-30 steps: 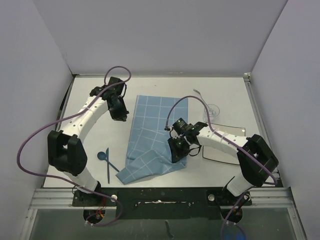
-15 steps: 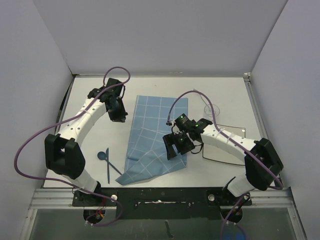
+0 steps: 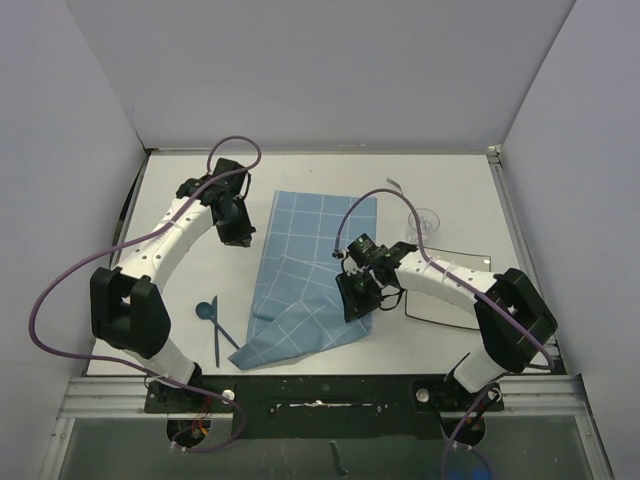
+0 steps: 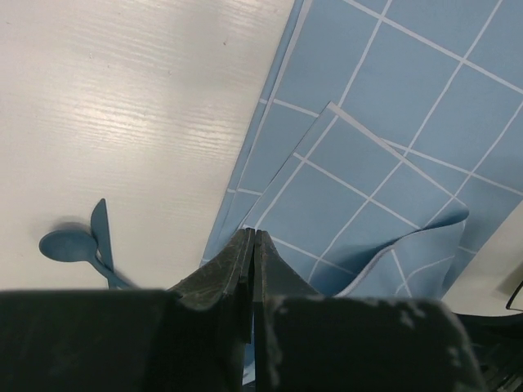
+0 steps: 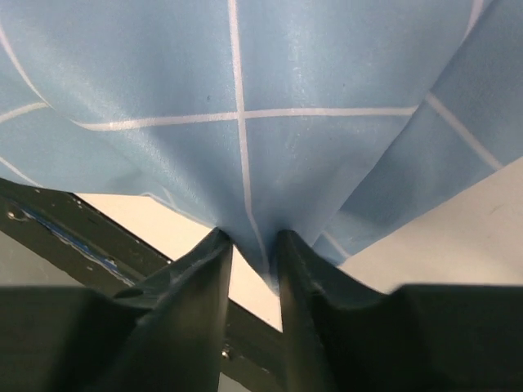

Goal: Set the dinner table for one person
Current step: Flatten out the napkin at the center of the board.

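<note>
Two end effectors, two different states for you. Your right end effector is clamped on a raised fold of the mat, at the mat's right edge toward the near side, with blue cloth bunched between its fingers. Your left end effector has its fingers pressed together with nothing between them. It hangs just beside the mat's left edge, toward the far end.

Your white surface spans the whole floor between the walls, under both arms, with its black rail on the near side by the bases. The mat lies skewed across its middle, rumpled at the near end. A blue spoon and knife lie touching, left of the mat's near corner. A glass stands right of the mat.
</note>
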`<action>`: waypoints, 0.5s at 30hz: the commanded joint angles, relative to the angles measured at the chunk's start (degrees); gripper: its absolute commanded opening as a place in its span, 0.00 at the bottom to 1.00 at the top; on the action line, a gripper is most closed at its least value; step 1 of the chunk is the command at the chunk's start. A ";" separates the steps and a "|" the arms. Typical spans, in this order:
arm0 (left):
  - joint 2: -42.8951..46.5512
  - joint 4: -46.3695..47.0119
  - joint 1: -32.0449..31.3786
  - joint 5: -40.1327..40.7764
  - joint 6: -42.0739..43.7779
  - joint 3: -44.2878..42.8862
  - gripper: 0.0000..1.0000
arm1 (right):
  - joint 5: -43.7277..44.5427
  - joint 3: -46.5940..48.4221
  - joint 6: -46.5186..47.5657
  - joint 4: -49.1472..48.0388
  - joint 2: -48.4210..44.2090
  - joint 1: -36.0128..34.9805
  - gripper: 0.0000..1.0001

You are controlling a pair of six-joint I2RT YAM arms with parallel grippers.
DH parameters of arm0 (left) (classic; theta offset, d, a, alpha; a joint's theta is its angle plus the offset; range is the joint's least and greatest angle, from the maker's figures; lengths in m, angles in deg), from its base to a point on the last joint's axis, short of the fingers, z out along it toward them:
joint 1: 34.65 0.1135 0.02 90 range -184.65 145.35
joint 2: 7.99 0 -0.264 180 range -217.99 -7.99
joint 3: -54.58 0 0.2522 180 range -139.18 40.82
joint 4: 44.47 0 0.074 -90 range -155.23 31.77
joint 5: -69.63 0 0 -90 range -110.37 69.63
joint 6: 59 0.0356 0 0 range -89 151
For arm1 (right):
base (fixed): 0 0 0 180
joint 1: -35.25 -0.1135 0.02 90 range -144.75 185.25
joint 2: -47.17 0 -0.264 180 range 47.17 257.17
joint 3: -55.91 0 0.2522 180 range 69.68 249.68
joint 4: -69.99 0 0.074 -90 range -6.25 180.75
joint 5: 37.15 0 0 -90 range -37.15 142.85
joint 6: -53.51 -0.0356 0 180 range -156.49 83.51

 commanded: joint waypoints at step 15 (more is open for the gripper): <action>-1.09 4.71 0.21 -3.34 1.27 0.23 0.00 | 2.06 2.43 1.28 3.03 -11.00 -2.67 0.00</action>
